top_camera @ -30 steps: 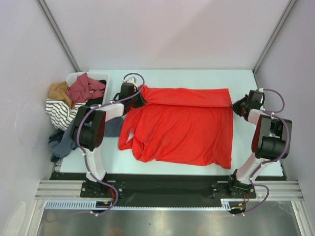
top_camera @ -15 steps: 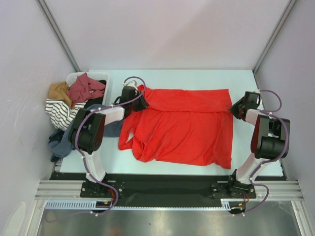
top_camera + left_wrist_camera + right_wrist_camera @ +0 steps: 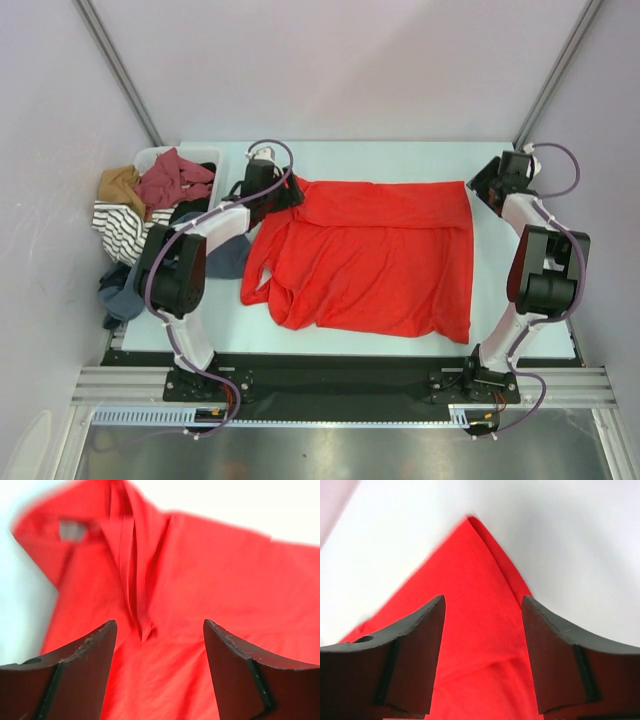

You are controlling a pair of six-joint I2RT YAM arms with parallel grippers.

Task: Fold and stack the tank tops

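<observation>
A large bright red tank top lies spread on the pale table. Its far edge is folded over into a flat band. My left gripper hovers at the band's far left corner, open, with nothing between its fingers. In the left wrist view that gripper looks down on creased red cloth. My right gripper is at the far right corner, open and empty. Through the right wrist view the gripper frames the pointed red corner on the white surface.
A white basket at the far left holds a maroon cloth. Tan and striped cloths spill over its side. Dark blue-grey cloth lies off the table's left edge and under the left arm.
Both grippers have opened and let go of the red top's folded far edge. They have lifted a little, and the band now lies flat.
</observation>
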